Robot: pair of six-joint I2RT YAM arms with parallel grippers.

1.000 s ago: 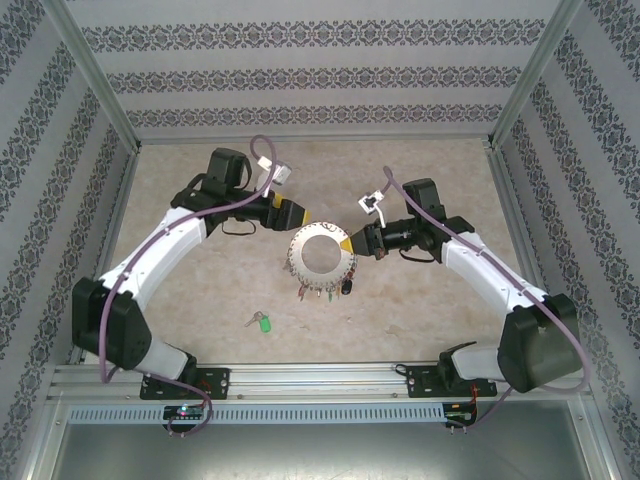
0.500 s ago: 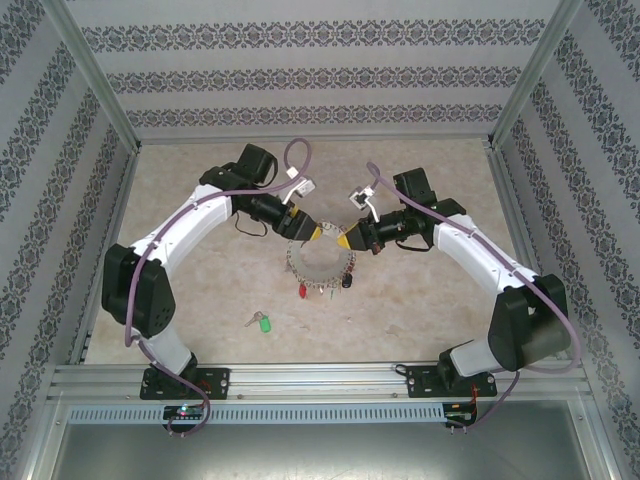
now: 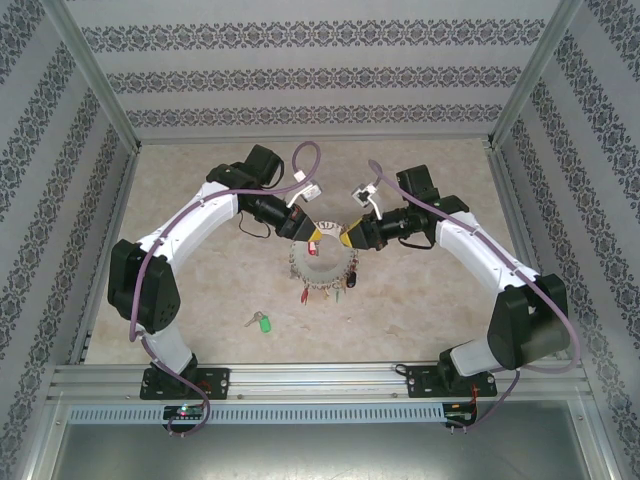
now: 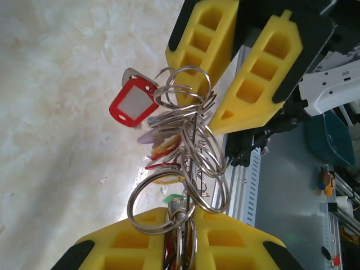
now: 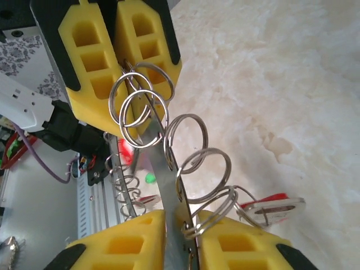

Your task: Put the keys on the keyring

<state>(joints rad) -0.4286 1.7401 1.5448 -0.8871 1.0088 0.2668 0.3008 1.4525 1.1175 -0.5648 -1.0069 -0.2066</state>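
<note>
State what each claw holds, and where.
Left claw clamps the keyring by its band; the band also sits inside the right claw, grip uncertain.

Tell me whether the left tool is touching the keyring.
Touching. The left wrist view shows the left tool with its yellow fingers pressed on either side of the keyring band, with no gap visible between them.
</note>
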